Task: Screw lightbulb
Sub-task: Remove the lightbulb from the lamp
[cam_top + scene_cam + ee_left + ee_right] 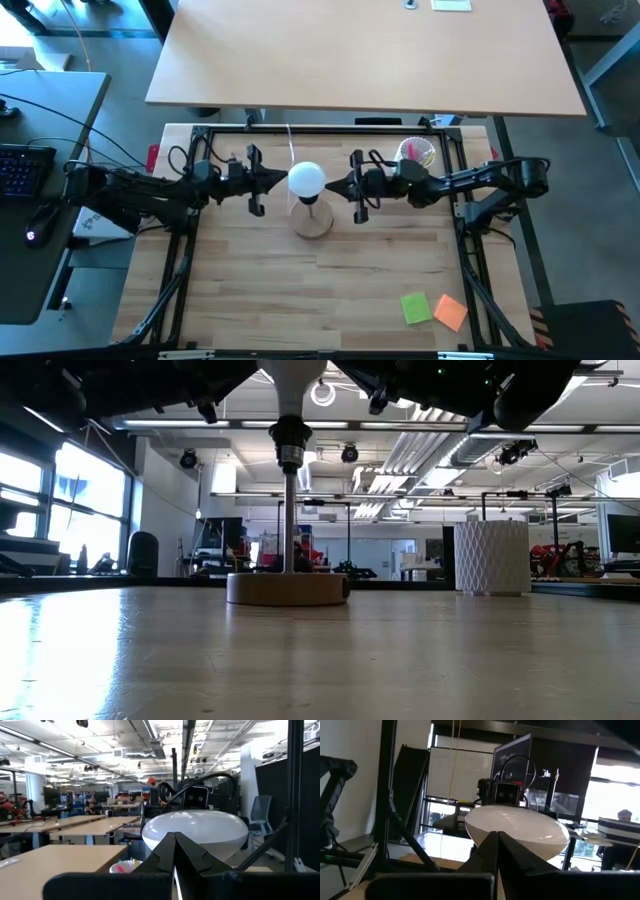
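The white lightbulb stands upright with its narrow end in the black socket of a lamp. The lamp's post rises from a round wooden base at mid-table. My left gripper is shut, at bulb height on the globe's left side. My right gripper is shut on the globe's right side. Each wrist view shows the globe just behind that gripper's closed tips. In the low view only the bulb's neck shows. My left gripper's shut fingertips meet the globe's left side, coming level from the table's left. The bulb stays upright in the socket. My right gripper's shut fingertips meet the globe's right side, coming level from the table's right, opposite the left gripper.
A white ribbed cup with pink items stands at the back right. A green note and an orange note lie near the front right corner. Another table stands beyond the far edge.
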### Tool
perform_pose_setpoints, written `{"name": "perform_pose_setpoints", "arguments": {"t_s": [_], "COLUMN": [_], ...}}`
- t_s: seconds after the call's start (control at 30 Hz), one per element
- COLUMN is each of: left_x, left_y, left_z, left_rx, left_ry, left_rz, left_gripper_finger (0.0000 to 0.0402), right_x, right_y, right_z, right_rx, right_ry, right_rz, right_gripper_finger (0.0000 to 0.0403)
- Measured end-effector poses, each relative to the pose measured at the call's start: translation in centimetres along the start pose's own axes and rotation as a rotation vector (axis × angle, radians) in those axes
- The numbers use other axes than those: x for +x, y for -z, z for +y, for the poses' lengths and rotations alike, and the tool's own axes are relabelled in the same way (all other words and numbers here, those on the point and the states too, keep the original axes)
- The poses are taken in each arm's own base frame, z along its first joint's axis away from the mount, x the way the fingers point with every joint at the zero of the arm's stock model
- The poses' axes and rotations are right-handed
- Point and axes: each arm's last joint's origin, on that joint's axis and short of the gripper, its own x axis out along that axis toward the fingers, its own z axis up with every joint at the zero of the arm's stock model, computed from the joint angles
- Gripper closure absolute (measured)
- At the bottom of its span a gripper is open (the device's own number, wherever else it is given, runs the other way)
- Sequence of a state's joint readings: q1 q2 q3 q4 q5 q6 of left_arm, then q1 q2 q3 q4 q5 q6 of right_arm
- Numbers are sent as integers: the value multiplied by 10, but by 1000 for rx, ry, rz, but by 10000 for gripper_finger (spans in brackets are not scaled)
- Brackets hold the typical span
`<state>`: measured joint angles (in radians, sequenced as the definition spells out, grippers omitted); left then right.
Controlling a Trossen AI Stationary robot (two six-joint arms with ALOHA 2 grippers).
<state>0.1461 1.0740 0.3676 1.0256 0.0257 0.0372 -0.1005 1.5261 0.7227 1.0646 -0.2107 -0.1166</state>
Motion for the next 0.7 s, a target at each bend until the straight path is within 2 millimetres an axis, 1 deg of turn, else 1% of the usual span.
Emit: {"name": "perform_pose_setpoints", "arguments": {"t_s": [0.43,0.7], "left_x": [0,0], "left_y": [-2,-2], "left_z": [-15,-20], "left_rx": [-48,-65], "left_ry": [82,113], "left_rz": [-19,-9], "left_gripper_finger": [402,401], "right_x": [0,0], "right_y": [1,3], "right_z": [-3,-6], "right_rx": [8,15], "right_ry": [44,120], "right_rz": [15,43], "right_gripper_finger": [403,403]}}
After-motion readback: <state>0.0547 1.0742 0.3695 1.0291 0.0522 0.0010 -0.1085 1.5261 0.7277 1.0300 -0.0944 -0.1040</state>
